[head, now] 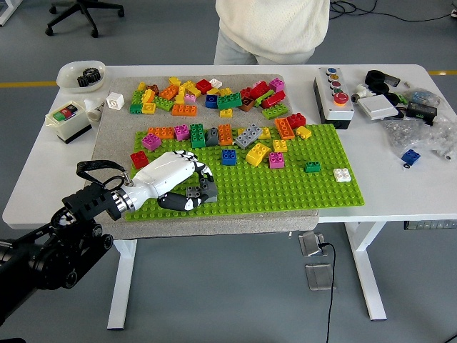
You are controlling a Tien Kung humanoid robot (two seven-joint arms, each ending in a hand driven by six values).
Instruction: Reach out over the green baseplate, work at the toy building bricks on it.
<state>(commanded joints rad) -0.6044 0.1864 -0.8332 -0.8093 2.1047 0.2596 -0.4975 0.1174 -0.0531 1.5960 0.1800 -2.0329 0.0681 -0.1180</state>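
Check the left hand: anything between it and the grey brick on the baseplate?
Nothing visible. The left hand is already on the grey brick, fingers curled around it at the green baseplate's near-left corner. Other bricks sit farther back, clear of it.

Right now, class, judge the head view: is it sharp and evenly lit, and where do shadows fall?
Head view: sharp throughout, with even, soft lighting and no strong glare; the green baseplate studs read clearly; a faint shadow lies under the left hand, whose fingers curl around a grey brick.
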